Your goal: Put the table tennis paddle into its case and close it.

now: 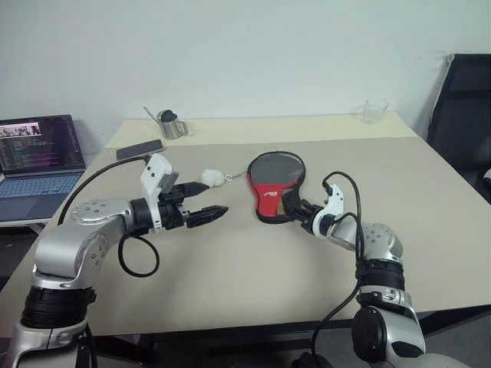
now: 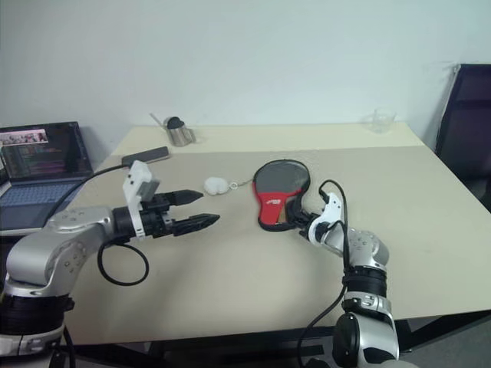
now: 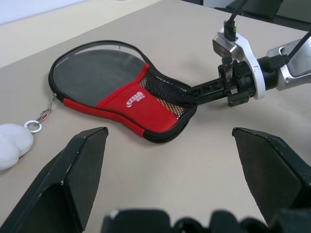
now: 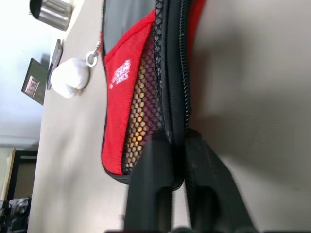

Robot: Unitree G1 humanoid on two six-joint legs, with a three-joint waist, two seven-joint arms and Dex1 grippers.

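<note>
Right wrist view shows my right tool point(image 4: 177, 145) clenched on the case point(image 3: 121, 97) edge, paddle apparently inside, on the desk point(image 1: 230, 268); left tool point(image 1: 205, 201) released. Unbraced, I risk dragging the case.

A beige table point(image 1: 230, 268) is taking up most of the scene, with a paler strip running along its far edge. A small metal jug point(image 1: 172, 124) with a dark top is standing near the far left corner, a thin stick poking out of it. Just in front of the jug, a dark phone point(image 1: 140, 149) is lying flat near the left edge. A clear glass point(image 1: 374, 111) is sitting at the far right corner. Off the table's left side, an open laptop point(image 1: 40, 165) is showing lines of text on a dark screen. A black chair point(image 1: 462, 107) is standing beyond the table's right edge, and a plain white wall point(image 1: 253, 46) is closing off the back.
</note>
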